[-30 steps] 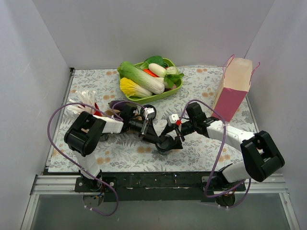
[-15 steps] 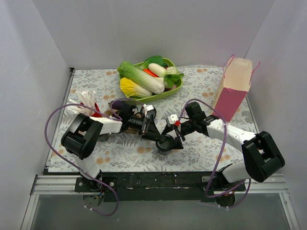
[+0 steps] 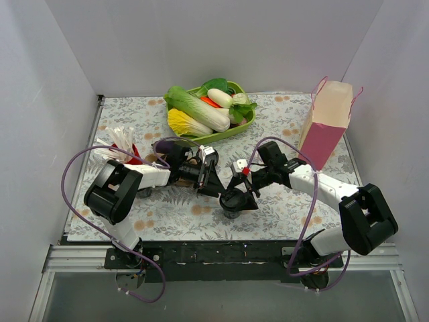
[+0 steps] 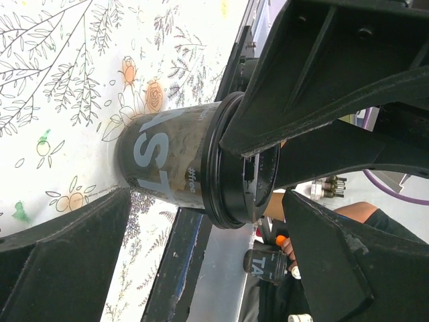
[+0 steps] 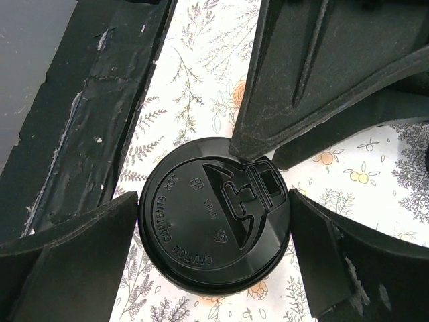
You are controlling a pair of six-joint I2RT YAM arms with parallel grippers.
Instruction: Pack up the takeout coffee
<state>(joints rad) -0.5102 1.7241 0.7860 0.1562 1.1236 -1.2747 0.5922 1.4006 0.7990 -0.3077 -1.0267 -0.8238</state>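
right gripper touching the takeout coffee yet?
Cannot tell. Right wrist view: the right gripper straddles the takeout coffee, fingers right at the lid rim, but no plain gap or contact shows.

One dark grey disposable cup with a round black lid [image 3: 232, 201] is counted, along with one pink paper bag [image 3: 325, 127], one green bowl of vegetables [image 3: 247, 121], one red cup of white straws [image 3: 133, 154] and two black-and-white robot arms [image 3: 134, 176].
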